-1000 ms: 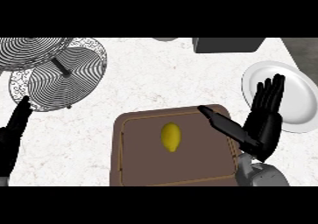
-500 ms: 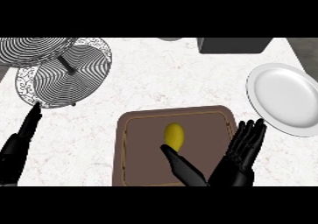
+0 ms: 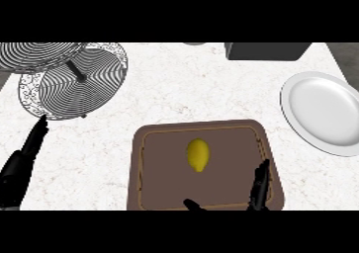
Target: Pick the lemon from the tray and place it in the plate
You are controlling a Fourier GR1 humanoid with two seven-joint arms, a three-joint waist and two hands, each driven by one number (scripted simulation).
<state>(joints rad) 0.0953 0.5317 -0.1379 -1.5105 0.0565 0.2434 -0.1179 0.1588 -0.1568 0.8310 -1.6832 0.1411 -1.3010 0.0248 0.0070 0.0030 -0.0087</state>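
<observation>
smooth oval lemon [image 3: 199,154], brown rectangular tray [image 3: 149,170]

The lemon [image 3: 199,154] is seen lying in the middle of the brown tray [image 3: 156,170], untouched. The right hand [image 3: 258,190] is shown at the tray's lower right edge, fingers straight, apart from the fruit. The white plate [image 3: 324,111] is set well to the right on the desk [image 3: 189,91]. The left hand [image 3: 20,168] is held open at the left edge.

Counter [image 3: 182,99]: tray [image 3: 160,163], plate [image 3: 324,111], basket [image 3: 68,81].
</observation>
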